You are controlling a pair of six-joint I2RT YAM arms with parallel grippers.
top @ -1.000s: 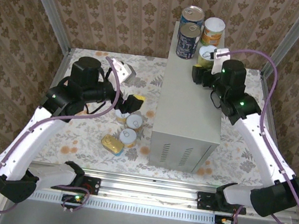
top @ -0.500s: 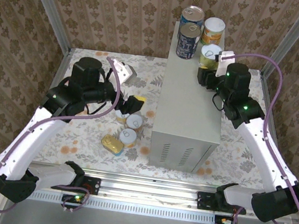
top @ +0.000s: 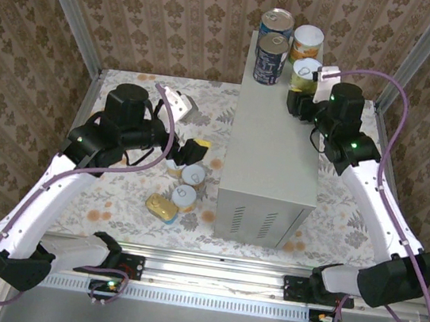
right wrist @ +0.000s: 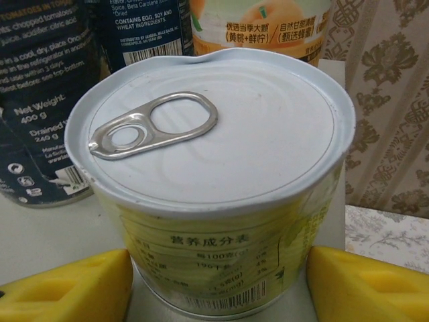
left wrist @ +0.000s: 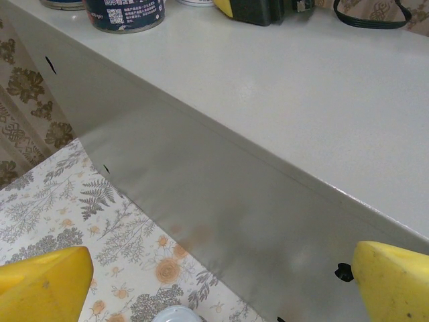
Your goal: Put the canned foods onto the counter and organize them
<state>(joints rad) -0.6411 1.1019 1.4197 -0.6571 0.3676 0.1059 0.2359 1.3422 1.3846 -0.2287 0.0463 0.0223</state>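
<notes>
Nearest, on the floral floor [top: 114, 195], a flat oblong tin [top: 162, 206] and three white-lidded cans [top: 184, 197] sit just beside the counter's left wall. The left gripper [top: 191, 150] hangs over them with its fingers spread wide, close to that wall. The counter [top: 271, 161] offers open flat top across its near and middle stretch. At its far end the right gripper [right wrist: 221, 285] pinches a yellow pull-tab can [right wrist: 214, 147] between its yellow pads [right wrist: 67, 288], near the right edge. Behind it stand an orange-labelled can [top: 308, 39] and two blue-labelled cans [top: 270, 57] along the far edge.
</notes>
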